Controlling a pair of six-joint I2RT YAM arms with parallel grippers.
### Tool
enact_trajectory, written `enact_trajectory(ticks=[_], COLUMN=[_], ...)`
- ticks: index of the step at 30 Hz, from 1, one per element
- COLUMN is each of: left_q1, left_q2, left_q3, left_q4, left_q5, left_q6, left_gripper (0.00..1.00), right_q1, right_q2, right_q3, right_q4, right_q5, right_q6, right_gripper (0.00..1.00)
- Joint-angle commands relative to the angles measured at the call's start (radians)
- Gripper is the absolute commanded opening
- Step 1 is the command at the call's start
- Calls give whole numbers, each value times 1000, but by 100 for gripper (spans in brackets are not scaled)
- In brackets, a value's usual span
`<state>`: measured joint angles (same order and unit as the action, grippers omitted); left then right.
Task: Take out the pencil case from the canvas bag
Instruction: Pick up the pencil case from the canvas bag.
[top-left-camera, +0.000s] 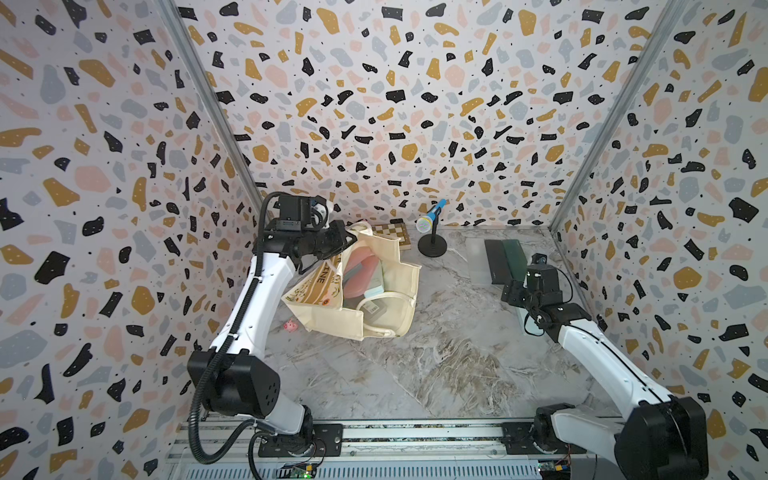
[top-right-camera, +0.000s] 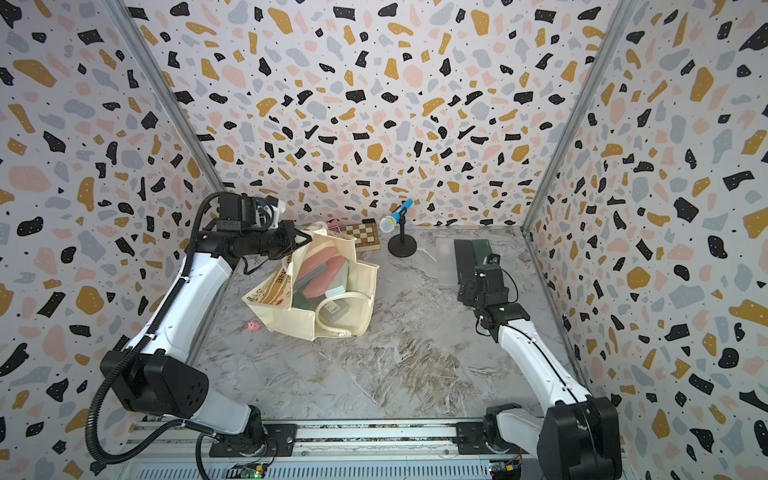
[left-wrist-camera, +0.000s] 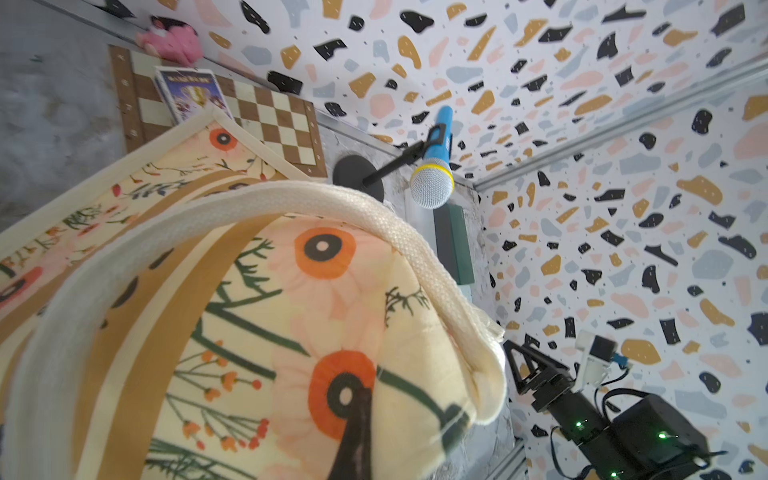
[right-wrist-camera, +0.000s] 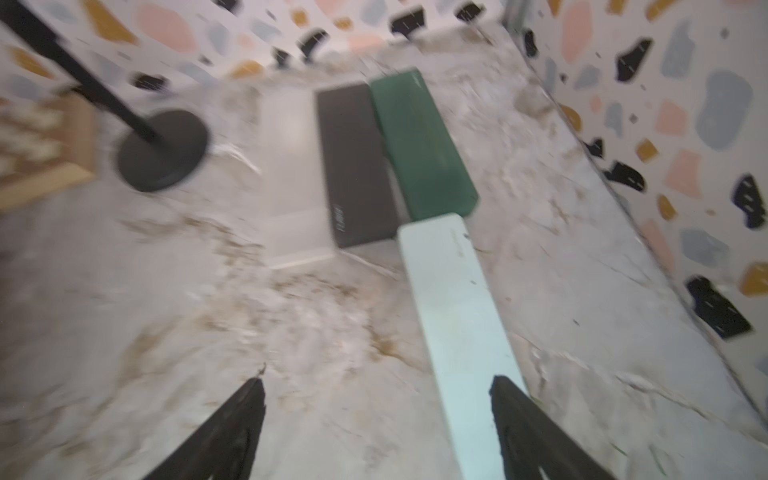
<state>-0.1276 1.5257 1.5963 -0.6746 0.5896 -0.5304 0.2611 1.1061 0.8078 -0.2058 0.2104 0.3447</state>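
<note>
Several pencil cases (top-left-camera: 361, 272) are seen inside the canvas bag (top-left-camera: 409, 282), left of the counter's (top-left-camera: 436, 365) centre. Its rim is clenched by the left end effector (top-left-camera: 347, 239), holding the mouth wide. The right end effector (right-wrist-camera: 378, 382) is released near the right edge. The topmost pink case should be gripped across its narrow width and drawn out lengthwise.

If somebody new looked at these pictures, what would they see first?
Probably the big cream canvas bag with orange flowers, gaping open in the middle with the left gripper pinching its rim. Next comes the blue toy microphone on a black stand at the back. A tiny pink pig toy lies beside the bag, on the left arm's side.
</note>
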Motion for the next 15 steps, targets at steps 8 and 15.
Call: enact_trajectory(ticks=[8,15], left_q1=[-64,-63], left_q2=[-68,-66], left_q3=[-38,-36], left_q4=[62,62], left_q5=[130,145], left_q6=[114,124], left_gripper=[0,0], right_q1=[532,832], right_q2=[-101,20], right_q3=[28,96], right_q4=[101,167], right_q5=[-45,-19], right_q6=[-81,-120], right_gripper=[78,74])
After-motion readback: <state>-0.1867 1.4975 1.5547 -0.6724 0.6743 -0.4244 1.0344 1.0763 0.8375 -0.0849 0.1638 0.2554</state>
